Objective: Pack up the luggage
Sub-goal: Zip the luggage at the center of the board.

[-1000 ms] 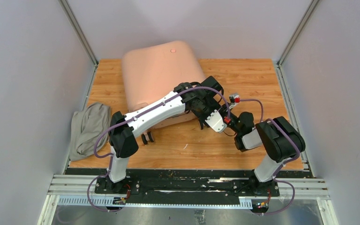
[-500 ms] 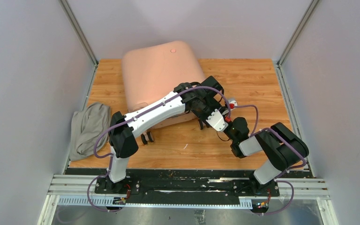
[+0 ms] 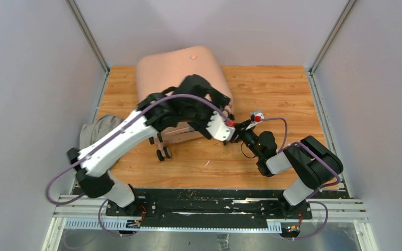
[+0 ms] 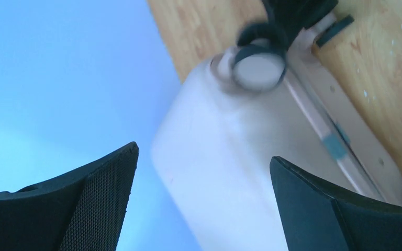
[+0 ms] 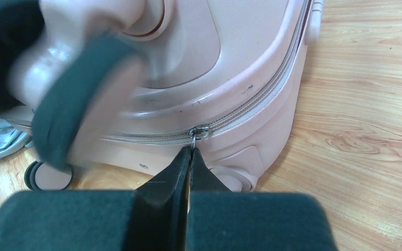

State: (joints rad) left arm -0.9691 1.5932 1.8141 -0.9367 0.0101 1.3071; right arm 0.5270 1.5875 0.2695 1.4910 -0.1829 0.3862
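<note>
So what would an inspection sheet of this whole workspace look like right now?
Surface: wooden tabletop, a few small pale specks near the front.
Job's things: pink hard-shell suitcase lying flat, lid down; zipper pull on its near side.
Clutter: grey cloth bundle at the table's left edge, outside the suitcase.
Grippers: left gripper open, holding nothing, near a suitcase wheel; right gripper shut on the zipper pull.
Cables: purple cable looping along each arm, no snag seen.
Surroundings: pale walls on three sides; metal rail under the arm bases.
</note>
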